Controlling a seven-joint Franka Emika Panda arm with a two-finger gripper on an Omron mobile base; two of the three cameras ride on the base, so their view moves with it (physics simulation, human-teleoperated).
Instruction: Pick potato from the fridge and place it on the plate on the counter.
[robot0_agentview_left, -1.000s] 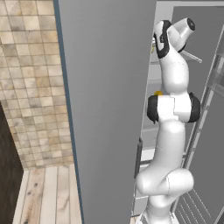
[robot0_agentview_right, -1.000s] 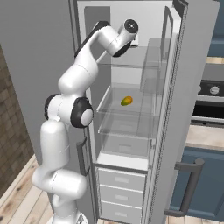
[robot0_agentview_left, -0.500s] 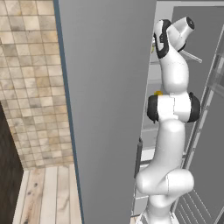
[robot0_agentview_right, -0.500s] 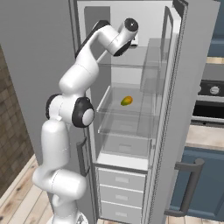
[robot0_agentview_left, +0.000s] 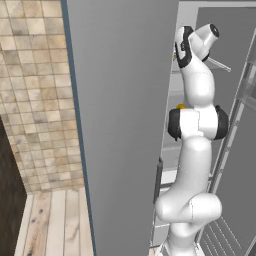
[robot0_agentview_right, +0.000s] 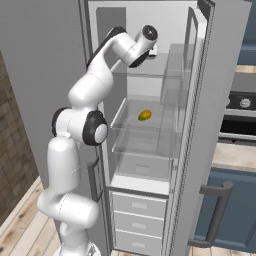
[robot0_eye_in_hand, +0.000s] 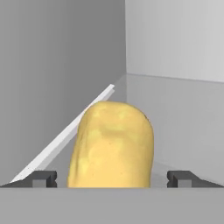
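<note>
1. End effector (robot0_eye_in_hand: 112, 178) sat wide apart, straddling the potato (robot0_eye_in_hand: 111, 146) on an upper fridge (robot0_agentview_right: 150, 30) shelf, nothing clamped.
2. Risk: rounded potato could roll or squirt out if closing off-centre.
3. Risk: lifting too steeply might clip the shelf.

A tan tiled wall (robot0_agentview_left: 35, 95) is seen at the left, with a dark brick wall (robot0_agentview_right: 12, 165) beside it. Light wooden floor planks (robot0_agentview_left: 55, 222) are laid below. At the right, dark blue cabinets (robot0_agentview_right: 232, 210) behind the fridge door's grey handle (robot0_agentview_right: 215, 210) and a stove (robot0_agentview_right: 239, 112) are seen.
</note>
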